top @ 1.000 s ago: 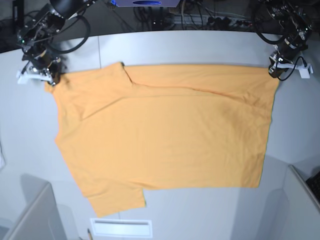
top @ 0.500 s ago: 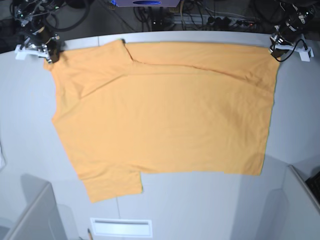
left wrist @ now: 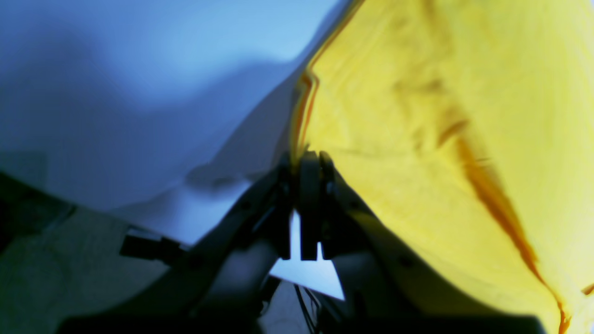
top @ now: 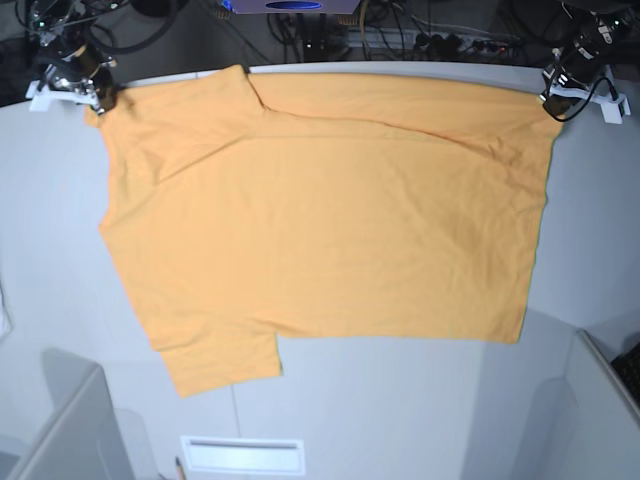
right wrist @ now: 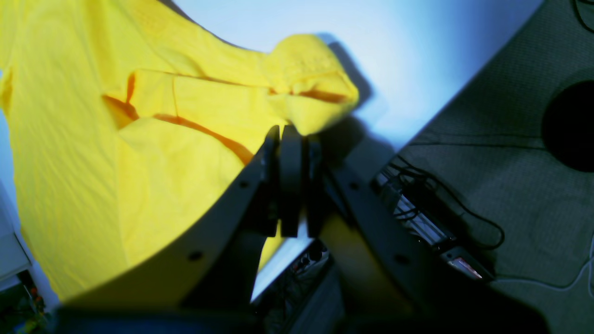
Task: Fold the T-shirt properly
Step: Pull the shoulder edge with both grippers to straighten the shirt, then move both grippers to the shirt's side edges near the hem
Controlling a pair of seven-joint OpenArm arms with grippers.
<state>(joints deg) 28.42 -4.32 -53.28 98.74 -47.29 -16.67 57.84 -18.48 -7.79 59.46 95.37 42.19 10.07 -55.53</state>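
Note:
The orange-yellow T-shirt [top: 320, 215] lies spread on the grey table, its far edge at the table's back rim. My left gripper [top: 552, 100] at the back right is shut on the shirt's far right corner; in the left wrist view [left wrist: 308, 160] the pads pinch the cloth edge [left wrist: 417, 116]. My right gripper [top: 100, 97] at the back left is shut on the far left corner; in the right wrist view [right wrist: 290, 134] the pads clamp a bunched fold of the shirt [right wrist: 185, 116]. One sleeve points toward the near left. No print shows.
Cables and dark equipment [top: 400, 30] lie behind the table's back edge. Grey angled panels stand at the near left [top: 60, 430] and near right [top: 600, 400]. A white slotted plate [top: 243, 455] sits at the near edge.
Both grippers have pulled the shirt's far edge toward the back of the table. The whole shirt has slid away from the near edge.

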